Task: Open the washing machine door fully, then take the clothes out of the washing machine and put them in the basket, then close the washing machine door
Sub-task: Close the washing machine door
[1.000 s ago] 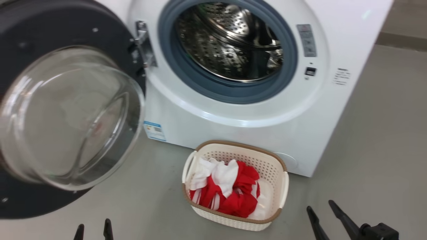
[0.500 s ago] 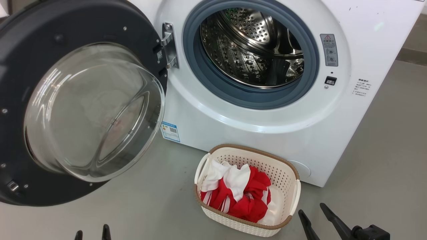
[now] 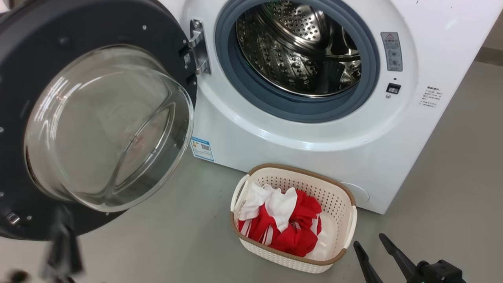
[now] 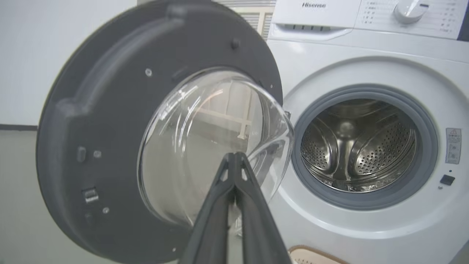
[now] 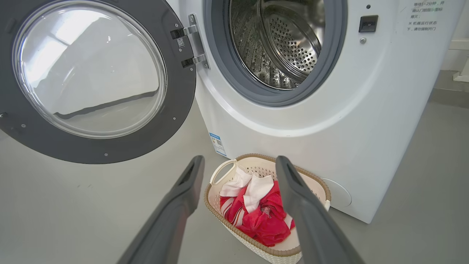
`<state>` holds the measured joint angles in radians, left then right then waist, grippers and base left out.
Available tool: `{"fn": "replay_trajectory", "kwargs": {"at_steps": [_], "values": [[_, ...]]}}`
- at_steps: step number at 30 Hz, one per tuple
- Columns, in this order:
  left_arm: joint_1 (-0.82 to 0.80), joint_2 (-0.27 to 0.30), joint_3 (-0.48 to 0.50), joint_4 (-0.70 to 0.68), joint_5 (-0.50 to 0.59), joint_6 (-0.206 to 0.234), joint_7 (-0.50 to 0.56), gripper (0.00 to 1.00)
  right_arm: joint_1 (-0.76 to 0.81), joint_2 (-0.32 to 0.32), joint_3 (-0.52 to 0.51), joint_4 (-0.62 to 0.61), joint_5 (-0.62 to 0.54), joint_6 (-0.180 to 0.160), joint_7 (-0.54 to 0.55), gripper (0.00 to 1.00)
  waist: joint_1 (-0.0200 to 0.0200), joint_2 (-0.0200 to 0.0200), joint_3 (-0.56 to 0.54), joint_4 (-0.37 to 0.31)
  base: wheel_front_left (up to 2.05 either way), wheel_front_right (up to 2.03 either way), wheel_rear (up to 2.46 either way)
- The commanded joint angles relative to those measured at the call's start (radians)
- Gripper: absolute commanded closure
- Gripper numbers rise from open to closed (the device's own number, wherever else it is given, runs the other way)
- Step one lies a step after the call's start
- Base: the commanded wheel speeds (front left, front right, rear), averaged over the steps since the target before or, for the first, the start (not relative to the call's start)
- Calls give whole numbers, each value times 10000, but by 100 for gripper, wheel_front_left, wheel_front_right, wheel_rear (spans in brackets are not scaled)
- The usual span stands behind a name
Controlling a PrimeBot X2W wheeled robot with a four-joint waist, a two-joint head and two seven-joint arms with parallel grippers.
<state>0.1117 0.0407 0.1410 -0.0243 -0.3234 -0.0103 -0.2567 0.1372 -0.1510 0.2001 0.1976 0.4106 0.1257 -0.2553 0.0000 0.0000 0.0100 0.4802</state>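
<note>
Washer (image 3: 314, 149) with door (image 3: 98, 23) open. The door hangs from its hinge (image 3: 198, 47) on the left of the opening, swung out to the left, with its inner face and bulging glass bowl (image 3: 106, 129) turned toward the near right. Inside the grey ring (image 3: 290, 112), the steel drum (image 3: 298, 51) faces the near side. The basket (image 3: 287, 260) stands on the floor (image 3: 165, 220) just before the washer, below the opening and right of the door. Its long axis runs left to right, roughly along the washer's front, the right end slightly nearer. The clothes (image 3: 292, 232) lie bundled in it, white at the far left and red elsewhere. Left gripper (image 4: 234, 157): fingers pressed together, tips pointing at the glass bowl; contact with it cannot be judged. Right gripper (image 3: 368, 239): fingers apart, low at the near right beside the basket, pointing far and left.
</note>
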Motion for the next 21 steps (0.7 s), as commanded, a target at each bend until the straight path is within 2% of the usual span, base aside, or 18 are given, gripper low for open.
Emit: {"fn": "replay_trajectory", "kwargs": {"at_steps": [1, 5, 8, 11, 15, 19, 21], "values": [[-834, 95, 703, -676, 290, -217, -51, 100, -328, -109, 105, -239, -32, 50, -65, 0, 0, 0, 88, -5, 0, 0, 0], [-2188, 226, 1993, -1901, 740, -735, -51, 100, -344, -103, 19, -236, -53, 50, -65, 0, 0, 0, 224, -41, 0, 0, 0], [-3293, 823, 2812, -2182, 794, -1007, -51, 100, -370, -86, -32, -232, -74, 50, -65, 0, 0, 0, 297, -75, 0, 0, 0], [-4475, 1643, 3560, -1735, 416, -1140, -51, 100, -464, -73, -68, -259, -92, 50, -65, 0, 0, 0, 419, -150, 0, 0, 0], [-5783, 2641, 4177, -546, -252, -1190, -51, 100, -525, -42, -154, -295, -106, 50, -65, 0, 0, 0, 567, -191, 0, 0, 0], [-6853, 3430, 4512, 1455, -1372, -1199, 12, 100, -573, -25, -217, -298, -114, 50, -65, 0, 0, 0, 737, -197, 0, 0, 0], [-7413, 3784, 4722, 2655, -2021, -1200, 392, 100, -605, -26, -241, -292, -117, 50, -65, 0, 0, 0, 796, -204, 0, 0, 0]]}}
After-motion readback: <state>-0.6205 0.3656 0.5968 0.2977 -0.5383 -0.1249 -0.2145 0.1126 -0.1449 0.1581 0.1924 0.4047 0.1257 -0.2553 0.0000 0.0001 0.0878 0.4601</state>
